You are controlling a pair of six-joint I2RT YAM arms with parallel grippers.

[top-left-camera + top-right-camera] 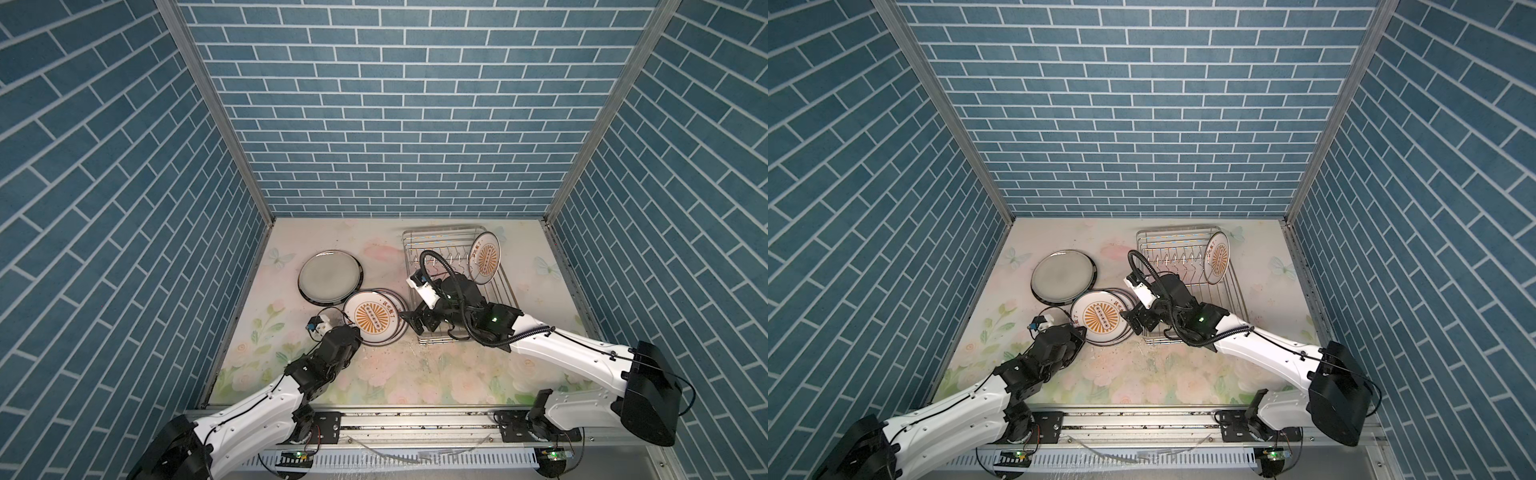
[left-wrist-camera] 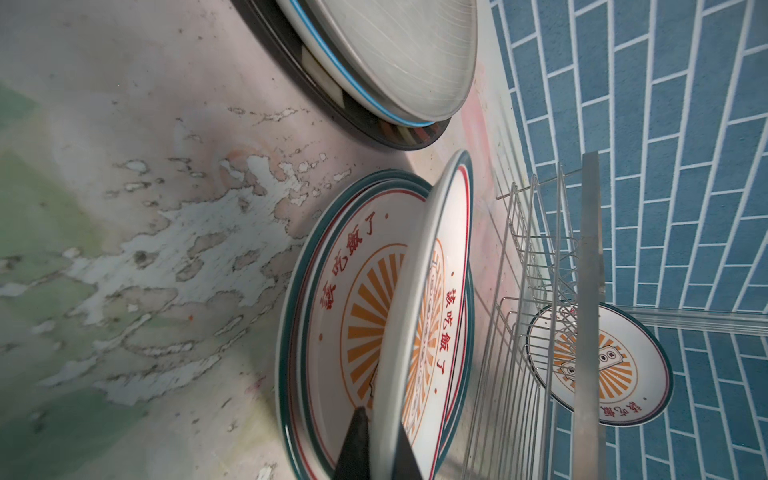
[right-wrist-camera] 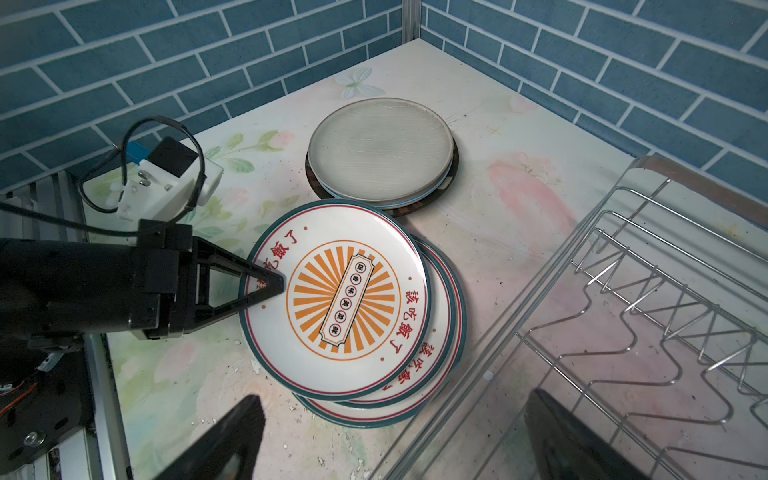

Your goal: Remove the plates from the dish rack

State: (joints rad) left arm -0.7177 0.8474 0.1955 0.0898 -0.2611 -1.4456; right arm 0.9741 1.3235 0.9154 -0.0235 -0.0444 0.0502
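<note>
The left gripper (image 3: 274,286) is clamped on the rim of the top plate (image 3: 336,299), centre left in the right wrist view. In the left wrist view its fingers (image 2: 357,440) pinch that rim at the bottom edge, and the plate tilts up off the two under it. The right gripper (image 1: 413,322) hangs with its jaws wide apart and nothing between them, over the gap between the stack (image 3: 442,307) and the rack (image 1: 440,239), mid-frame in both top views.

The rack sits at the upper right of the table (image 1: 415,374), close to the back wall. It holds a single standing plate (image 1: 485,257), on edge and leaning among the prongs (image 1: 451,259) at the rack's right end.

These plates are white with a dark green rim, a thin red line, red characters and an orange sunburst centre. A grey plate (image 1: 330,274) lies flat at centre left, on top of a blue-edged plate and a dark-rimmed one.

The stack's right edge is just beside the rack's left rail, and the grey pile is just beside the stack's upper left. Bare table runs across the lower part of both top views; its print is worn and flaked.
</note>
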